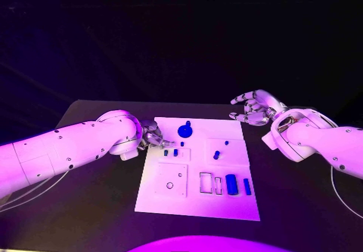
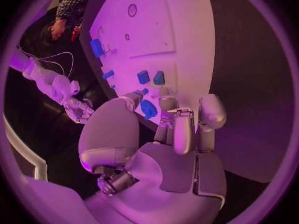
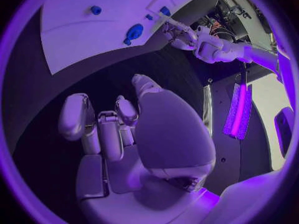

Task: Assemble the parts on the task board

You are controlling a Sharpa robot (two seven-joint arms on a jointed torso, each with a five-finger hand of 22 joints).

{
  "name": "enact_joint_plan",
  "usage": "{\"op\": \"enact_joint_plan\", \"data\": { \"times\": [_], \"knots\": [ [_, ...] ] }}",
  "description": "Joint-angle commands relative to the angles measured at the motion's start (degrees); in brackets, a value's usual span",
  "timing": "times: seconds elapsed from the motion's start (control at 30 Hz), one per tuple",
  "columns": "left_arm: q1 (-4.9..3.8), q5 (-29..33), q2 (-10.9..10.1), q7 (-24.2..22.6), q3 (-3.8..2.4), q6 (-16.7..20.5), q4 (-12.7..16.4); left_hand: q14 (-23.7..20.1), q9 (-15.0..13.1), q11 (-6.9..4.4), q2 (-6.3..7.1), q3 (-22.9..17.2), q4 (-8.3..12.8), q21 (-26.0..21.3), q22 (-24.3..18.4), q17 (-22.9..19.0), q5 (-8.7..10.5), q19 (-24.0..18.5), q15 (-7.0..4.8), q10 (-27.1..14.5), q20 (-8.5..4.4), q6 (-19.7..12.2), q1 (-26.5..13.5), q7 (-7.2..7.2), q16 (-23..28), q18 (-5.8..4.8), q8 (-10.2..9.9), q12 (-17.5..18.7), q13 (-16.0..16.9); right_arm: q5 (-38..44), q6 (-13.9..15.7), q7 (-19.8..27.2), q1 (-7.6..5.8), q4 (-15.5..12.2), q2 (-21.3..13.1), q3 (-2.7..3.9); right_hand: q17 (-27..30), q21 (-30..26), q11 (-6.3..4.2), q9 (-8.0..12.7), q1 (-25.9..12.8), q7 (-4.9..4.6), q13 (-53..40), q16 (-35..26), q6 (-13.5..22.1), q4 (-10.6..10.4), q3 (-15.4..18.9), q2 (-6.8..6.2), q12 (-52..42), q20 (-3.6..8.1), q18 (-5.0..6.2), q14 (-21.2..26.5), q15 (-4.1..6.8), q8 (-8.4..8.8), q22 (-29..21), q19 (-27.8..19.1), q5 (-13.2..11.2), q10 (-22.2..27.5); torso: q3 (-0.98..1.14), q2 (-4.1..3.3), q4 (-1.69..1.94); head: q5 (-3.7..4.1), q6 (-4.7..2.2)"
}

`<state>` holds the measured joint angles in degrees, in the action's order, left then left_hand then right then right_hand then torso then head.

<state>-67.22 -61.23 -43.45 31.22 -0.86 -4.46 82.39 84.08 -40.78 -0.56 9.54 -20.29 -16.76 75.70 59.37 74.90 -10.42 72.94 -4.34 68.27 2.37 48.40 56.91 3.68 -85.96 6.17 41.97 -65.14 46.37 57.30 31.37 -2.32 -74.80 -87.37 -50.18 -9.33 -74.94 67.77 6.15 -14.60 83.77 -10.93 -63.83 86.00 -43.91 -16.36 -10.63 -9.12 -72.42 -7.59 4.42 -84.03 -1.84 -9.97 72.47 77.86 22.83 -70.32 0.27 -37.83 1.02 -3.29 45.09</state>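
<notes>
A flat white rectangular task board (image 1: pixel 198 168) lies in the middle of a black counter (image 1: pixel 98 199), and everything else is placed here relative to that board.

The left robot hand (image 1: pixel 153 136), silver and many-fingered on a white arm, sits at the board's left edge, near its far end. Its fingers reach over the edge and are curled in, close to a small blue part (image 1: pixel 182 143). It is neither pinching that part nor touching it. The left wrist view shows the fingertips (image 2: pixel 167 103) right over a blue piece (image 2: pixel 148 108) on the board.

The right robot hand (image 1: pixel 253 107) hangs beyond the board's far right corner, clear of the board. Its fingers are spread and loosely curved, holding nothing.

On the board, a larger round blue knob-like part (image 1: pixel 185 130) stands near the far edge, just beside the left robot hand. Two short blue pegs (image 1: pixel 171 153) stand just nearer than that hand. Two blue pegs sit toward the board's right side. Along the near end, two blue oblong blocks (image 1: pixel 237 185) lie side by side by the right edge, next to two empty rectangular slots (image 1: pixel 211 182). A small round hole (image 1: pixel 169 185) marks the near left panel.
</notes>
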Motion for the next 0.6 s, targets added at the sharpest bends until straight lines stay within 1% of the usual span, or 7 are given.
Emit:
{"op": "enact_joint_plan", "data": {
  "times": [0.03,0.1,0.17,0.3,0.37,0.47,0.6],
  "knots": [
    [-0.12,5.2,-0.19,-4.65,-0.25,4.63,0.36,2.86,0.43,0.58,-0.57,0.45,-0.01,-1.07,-1.66,3.62,-0.6,-1.2,0.82,-2.41,0.35,-1.49,1.19,0.43,0.76,0.4,-1.03,2.05,-3.13,0.41,-0.54,0.43,0.03,-0.08,0.07,0.01,-3.5,-0.15,-0.2,0.05,-0.67,-0.16,0.07,-0.27,-0.26,-0.13,-0.35,0.01,-0.06,0.34,0.96,-3.27,0.43,-0.24,-0.05,-0.12,-0.04,0.24,0.0,0.01,0.02,-0.02,-0.05],
    [-0.2,7.38,-0.39,-8.7,-0.42,6.42,0.46,1.32,1.14,1.63,-0.82,0.31,-0.05,-4.04,-6.64,-0.4,-1.02,-4.4,1.75,-7.69,1.02,-3.59,2.99,1.6,2.75,1.33,-2.21,6.4,-9.62,0.41,-0.49,0.42,0.03,-0.07,0.02,0.01,-3.5,-0.15,-0.2,0.05,-0.67,-0.16,0.07,-0.27,-0.26,-0.13,-0.35,0.01,-0.06,0.34,0.96,-3.27,0.43,-0.24,-0.05,-0.12,-0.04,0.24,0.01,0.01,0.05,-0.01,-0.03],
    [-0.24,7.52,-0.43,-12.57,-0.5,8.1,0.52,-1.46,2.27,2.88,-1.41,-0.84,0.07,-8.73,-14.08,-6.45,-1.31,-9.34,2.89,-10.99,1.76,-6.19,5.9,3.0,5.95,2.73,-3.6,7.77,-11.02,0.41,-0.48,0.43,0.03,-0.08,-0.03,0.01,-3.48,-0.2,-0.2,0.07,-0.71,-0.17,0.11,-0.29,-0.23,-0.14,-0.4,-0.02,-0.04,0.34,0.97,-3.26,0.43,-0.23,-0.08,-0.14,0.0,0.27,-0.04,-0.03,0.04,0.12,-0.07],
    [-0.27,4.42,-0.13,-19.87,-0.51,11.2,0.44,-6.17,4.41,4.49,-0.17,-1.58,-0.04,-15.42,-22.98,-15.0,-1.04,-15.2,4.35,-14.57,3.18,-8.79,8.56,4.67,10.98,4.14,-5.35,8.91,-12.43,0.41,-0.34,0.54,0.03,-0.11,-0.11,0.01,-3.48,-0.2,-0.2,0.07,-0.71,-0.17,0.11,-0.29,-0.23,-0.14,-0.4,-0.02,-0.04,0.34,0.97,-3.26,0.43,-0.23,-0.08,-0.14,0.0,0.27,-0.05,-0.07,0.03,0.11,-0.22],
    [-0.27,1.9,0.19,-23.01,-0.26,12.52,0.3,-12.51,6.26,5.73,1.06,-1.7,-0.01,-18.52,-24.98,-25.06,-0.88,-17.08,5.53,-18.94,4.31,-10.79,10.91,5.75,17.34,4.22,-6.74,12.12,-14.88,0.41,-0.27,0.61,0.03,-0.12,-0.14,0.01,-3.48,-0.2,-0.2,0.08,-0.72,-0.17,0.01,-0.29,-0.23,-0.15,-0.43,-0.01,-0.11,0.34,0.97,-3.26,0.43,-0.22,-0.07,-0.13,0.01,0.19,0.0,-0.02,0.07,0.11,-0.25],
    [-0.24,-2.52,0.85,-27.08,0.53,14.21,-0.05,-17.82,8.61,6.94,2.73,-1.76,0.58,-21.39,-26.72,-32.93,-0.85,-18.0,6.61,-23.28,5.4,-12.54,16.07,6.76,22.35,4.28,-7.99,17.43,-19.18,0.41,-0.16,0.73,0.03,-0.11,-0.15,0.01,-3.37,-0.3,-0.2,0.08,-0.73,-0.17,0.08,-0.33,-0.24,-0.15,-0.44,-0.01,-0.07,0.34,0.99,-3.23,0.43,-0.23,-0.15,-0.18,0.02,0.24,-0.01,0.02,0.12,0.26,-0.27],
    [-0.17,-8.77,2.14,-29.78,1.47,15.1,-0.84,-19.81,11.29,7.44,3.44,-1.48,0.33,-23.13,-27.89,-35.64,-0.8,-17.87,7.13,-24.42,5.95,-13.12,21.23,7.06,23.24,4.34,-8.45,20.83,-23.16,0.4,-0.06,0.88,0.03,-0.08,-0.18,0.01,-3.32,-0.38,-0.2,0.08,-0.74,-0.17,0.15,-0.35,-0.26,-0.15,-0.46,-0.01,-0.02,0.34,1.01,-3.22,0.43,-0.24,-0.21,-0.23,0.04,0.3,-0.16,-0.04,0.06,0.44,-0.38]
  ]
}}
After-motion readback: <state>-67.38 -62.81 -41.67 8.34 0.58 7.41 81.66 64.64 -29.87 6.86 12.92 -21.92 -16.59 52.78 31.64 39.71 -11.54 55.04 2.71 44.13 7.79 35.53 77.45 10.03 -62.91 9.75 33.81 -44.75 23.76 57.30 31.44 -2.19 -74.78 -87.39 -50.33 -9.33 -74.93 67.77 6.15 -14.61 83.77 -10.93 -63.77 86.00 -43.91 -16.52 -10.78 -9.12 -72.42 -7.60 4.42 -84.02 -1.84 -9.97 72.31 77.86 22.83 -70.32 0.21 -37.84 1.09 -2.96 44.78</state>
